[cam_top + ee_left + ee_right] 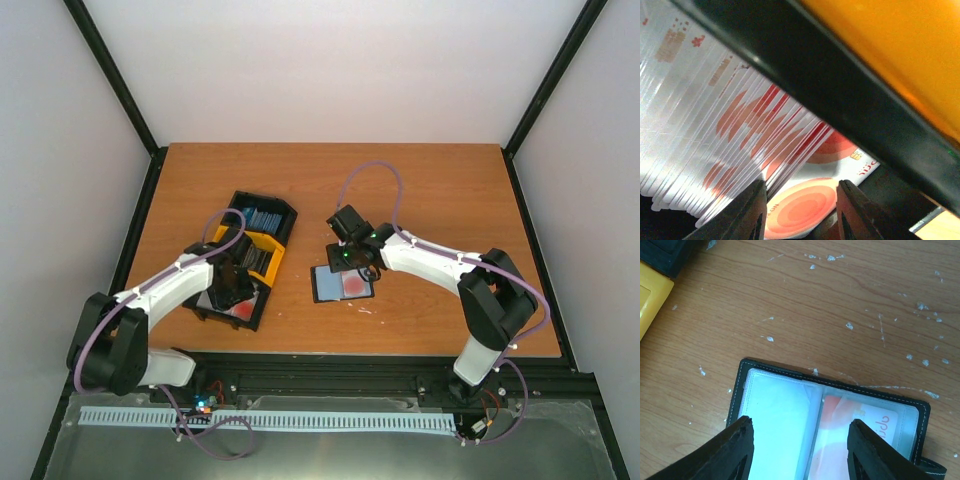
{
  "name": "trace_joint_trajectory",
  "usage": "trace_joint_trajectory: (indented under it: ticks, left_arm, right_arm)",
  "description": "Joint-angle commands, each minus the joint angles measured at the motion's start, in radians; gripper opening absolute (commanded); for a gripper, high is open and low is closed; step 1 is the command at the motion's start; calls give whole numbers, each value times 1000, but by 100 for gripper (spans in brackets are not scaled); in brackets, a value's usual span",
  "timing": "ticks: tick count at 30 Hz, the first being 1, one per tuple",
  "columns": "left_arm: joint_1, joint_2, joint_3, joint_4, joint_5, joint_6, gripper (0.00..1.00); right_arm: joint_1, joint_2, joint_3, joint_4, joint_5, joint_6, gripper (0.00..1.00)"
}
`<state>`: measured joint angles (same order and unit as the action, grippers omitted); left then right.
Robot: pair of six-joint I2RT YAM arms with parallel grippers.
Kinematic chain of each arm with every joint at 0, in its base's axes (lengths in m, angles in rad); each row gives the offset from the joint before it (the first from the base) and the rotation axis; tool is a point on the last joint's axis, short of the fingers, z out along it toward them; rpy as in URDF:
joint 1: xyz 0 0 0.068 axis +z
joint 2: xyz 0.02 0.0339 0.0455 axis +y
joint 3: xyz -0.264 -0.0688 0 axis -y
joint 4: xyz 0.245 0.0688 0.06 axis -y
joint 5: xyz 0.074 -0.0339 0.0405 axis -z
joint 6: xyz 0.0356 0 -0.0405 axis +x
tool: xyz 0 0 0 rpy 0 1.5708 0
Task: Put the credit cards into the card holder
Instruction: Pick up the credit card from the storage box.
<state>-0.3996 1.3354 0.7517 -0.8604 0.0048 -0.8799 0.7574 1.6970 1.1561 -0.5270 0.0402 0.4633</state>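
A fanned stack of white credit cards with red blotches (715,110) stands in a black bin (225,318). One white card with an orange-red disc (802,202) lies flat below my left gripper (800,212), whose open jaws stand at either side of it. The left gripper (236,285) is down inside that bin. The black card holder (790,371) lies open on the table (330,288), clear sleeves up. A red-and-white card (865,425) sits in its right sleeve. My right gripper (800,450) hovers open just over the holder (350,260), holding nothing.
A yellow bin (262,250) and a black bin of blue cards (266,216) sit behind the left gripper. The bin's black wall (805,65) and yellow side (890,45) are close to the left fingers. The yellow corner (650,300) is left of the holder.
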Motion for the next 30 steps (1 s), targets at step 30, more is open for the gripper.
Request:
trace_joint_trajectory:
  ticks: [30]
  left_arm:
    - [2,-64,70,-18,278,97,17]
  right_arm:
    - [-19,15,-18,17,-2,-15,52]
